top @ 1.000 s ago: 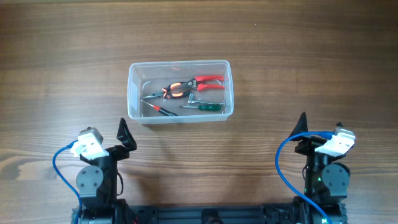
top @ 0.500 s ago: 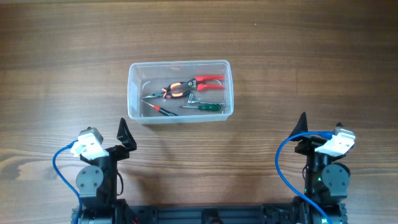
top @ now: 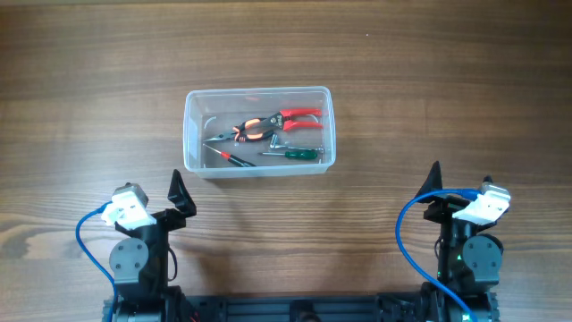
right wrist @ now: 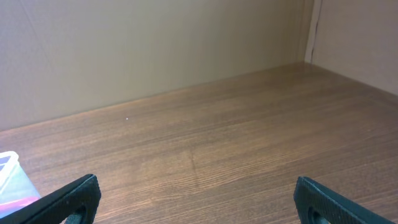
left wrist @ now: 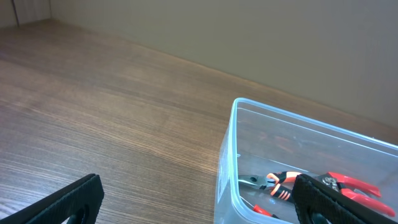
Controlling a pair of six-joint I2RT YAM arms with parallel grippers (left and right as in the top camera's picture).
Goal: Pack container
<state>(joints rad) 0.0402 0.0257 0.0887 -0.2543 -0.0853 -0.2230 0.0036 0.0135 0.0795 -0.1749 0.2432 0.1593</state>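
- While both arms sit folded back at the near edge of the tabletop point(top: 89, 72), the container point(top: 191, 134) lies ahead of them toward the middle, close to the left pincer but well apart from the right one.
- Its long axis runs left to right, crosswise to the line along which either arm would reach forward.
- Of the two, the left pincer point(top: 150, 192) is the nearer. The container lies ahead of it and a little to its right, and the left wrist view shows the container's left end point(left wrist: 227, 168) close by at lower right.
- From the right pincer point(top: 460, 190) the container lies ahead and well off to the left. Only a sliver of it shows at the left edge of the right wrist view point(right wrist: 7, 177).
- Both pincers are released, jaws spread wide with nothing between them.
- Inside the container, the red-handled cutters point(top: 295, 117), orange-and-black pliers point(top: 253, 132), green-handled screwdriver point(top: 299, 154) and a small red-handled tool point(top: 234, 158) all lie flat on its floor. No loose tool shows on the tabletop in any view.
- Judging by that, the packing looks finished or very nearly so.
- Should anything more be called for, the left arm has the shorter path, going forward and slightly right to meet the container's left end or near long wall.
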